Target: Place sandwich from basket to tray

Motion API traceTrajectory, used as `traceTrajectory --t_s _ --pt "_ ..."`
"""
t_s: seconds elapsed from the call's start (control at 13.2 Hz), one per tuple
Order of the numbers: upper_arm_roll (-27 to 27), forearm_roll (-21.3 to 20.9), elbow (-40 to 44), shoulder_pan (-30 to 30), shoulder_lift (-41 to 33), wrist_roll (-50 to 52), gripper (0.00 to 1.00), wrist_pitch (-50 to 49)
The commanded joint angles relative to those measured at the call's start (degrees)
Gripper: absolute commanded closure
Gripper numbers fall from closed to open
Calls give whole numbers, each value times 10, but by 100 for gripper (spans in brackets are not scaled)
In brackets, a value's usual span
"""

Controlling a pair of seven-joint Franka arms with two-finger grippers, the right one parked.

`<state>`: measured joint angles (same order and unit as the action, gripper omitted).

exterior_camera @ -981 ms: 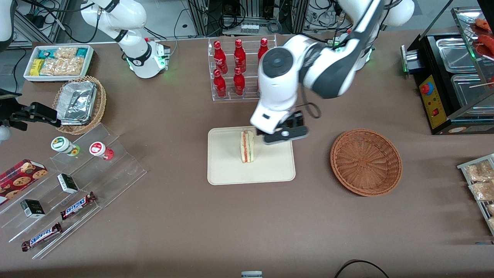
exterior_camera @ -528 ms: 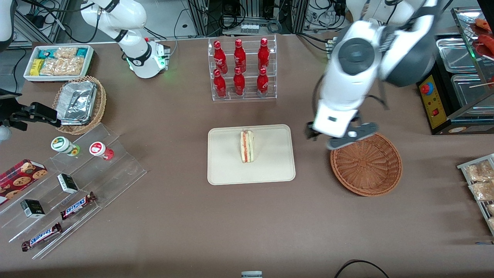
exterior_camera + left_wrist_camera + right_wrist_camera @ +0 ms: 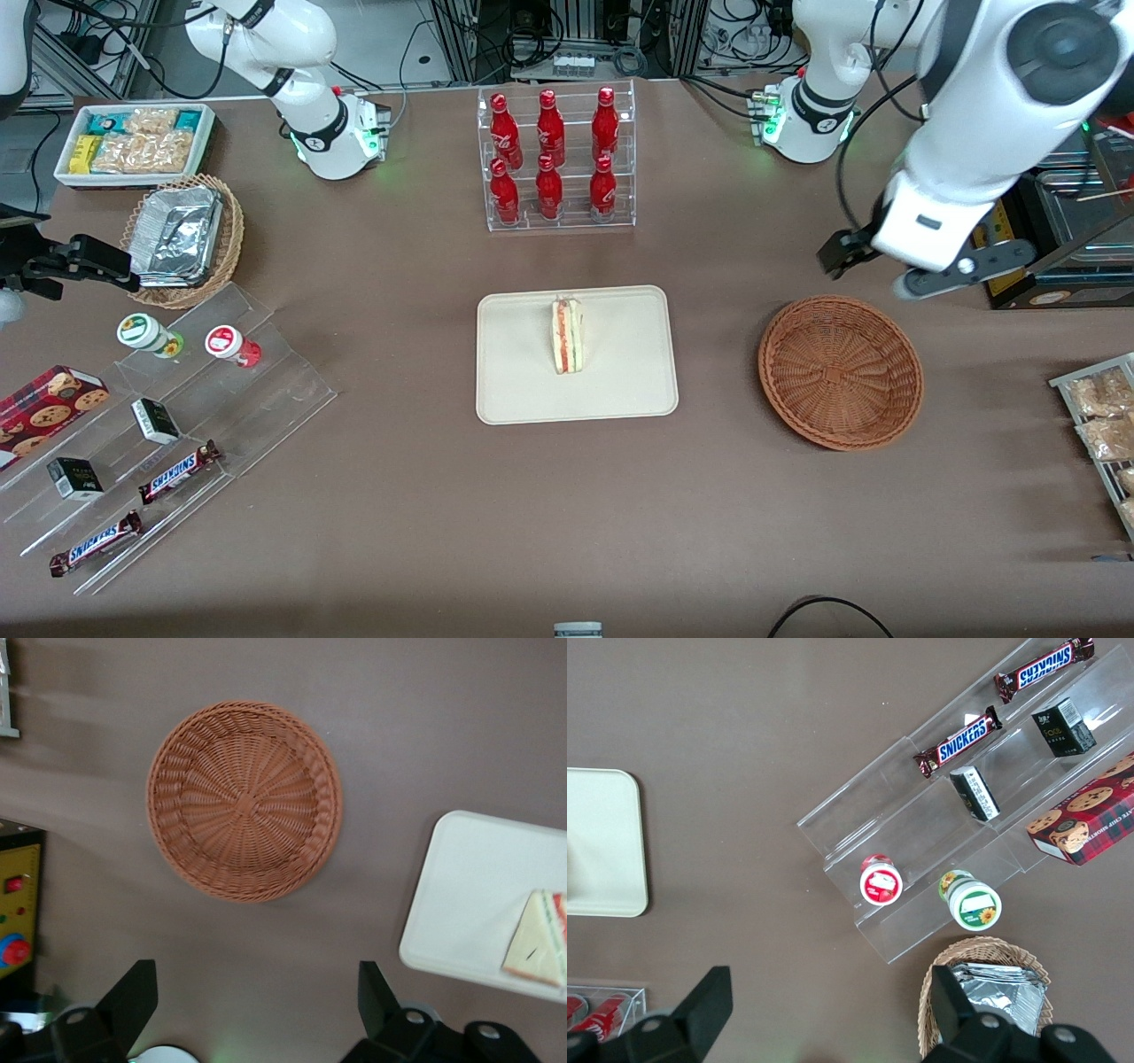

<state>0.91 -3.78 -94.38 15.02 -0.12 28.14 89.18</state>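
The sandwich [image 3: 567,335], a pale wedge with red and green layers, stands on its edge on the cream tray [image 3: 514,381], near the tray's middle. The reddish-brown wicker basket [image 3: 840,372] lies beside the tray toward the working arm's end and holds nothing. My left gripper [image 3: 921,270] hangs high above the table, a little farther from the front camera than the basket and near the black warmer. In the left wrist view its fingers [image 3: 133,992] stand wide apart with only bare table between them; the gripper [image 3: 255,979] is open. That view also shows the basket [image 3: 244,802], tray [image 3: 461,904] and sandwich [image 3: 536,939].
A clear rack of red bottles [image 3: 554,159] stands farther from the front camera than the tray. A black food warmer [image 3: 1019,213] and a rack of snack bags [image 3: 1099,416] sit at the working arm's end. An acrylic stand with candy bars [image 3: 177,416] and a foil-lined tan basket [image 3: 182,239] lie toward the parked arm's end.
My left gripper has swung away from above the tray, passed over the basket and risen toward the working arm's end. The sandwich has stayed put on the tray.
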Motion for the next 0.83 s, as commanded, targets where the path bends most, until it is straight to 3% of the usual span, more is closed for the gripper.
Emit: traceTrajectory --t_s 0.0,0.3,0.75 --pt "6 11 -16 -37 -28 -84 0 -21" --pt "6 26 -12 -92 -40 -184 0 -43" --pt "8 33 9 -139 -24 -232 0 -48"
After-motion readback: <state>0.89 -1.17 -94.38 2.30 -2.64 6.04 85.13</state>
